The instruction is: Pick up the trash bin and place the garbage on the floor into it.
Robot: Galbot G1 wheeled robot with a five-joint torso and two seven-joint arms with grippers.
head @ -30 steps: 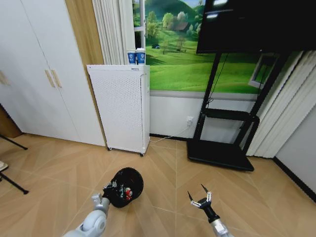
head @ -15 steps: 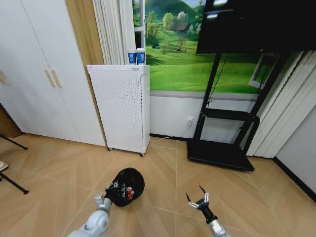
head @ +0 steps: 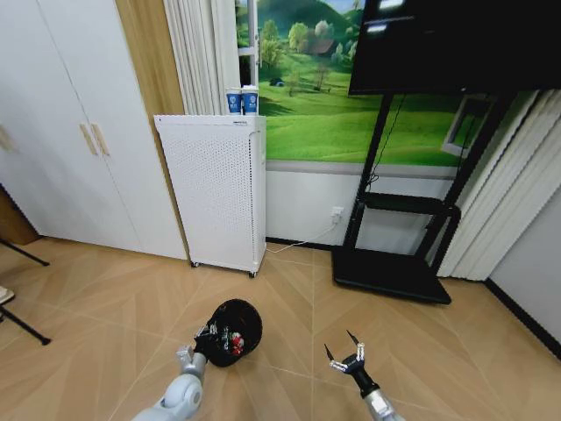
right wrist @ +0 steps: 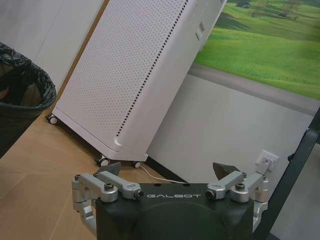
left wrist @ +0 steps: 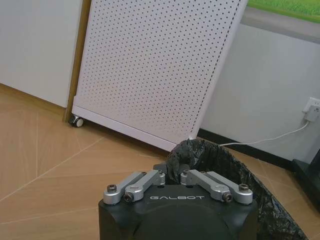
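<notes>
The right gripper (head: 345, 358), jaws apart and empty, hangs beside the trash bin (head: 233, 332). The left gripper (head: 207, 338) is clamped on the bin's lined rim, well short of the white perforated unit (head: 215, 189). Garbage (head: 231, 340) lies inside. It looks light and stiff; the rim suits gripping.
</notes>
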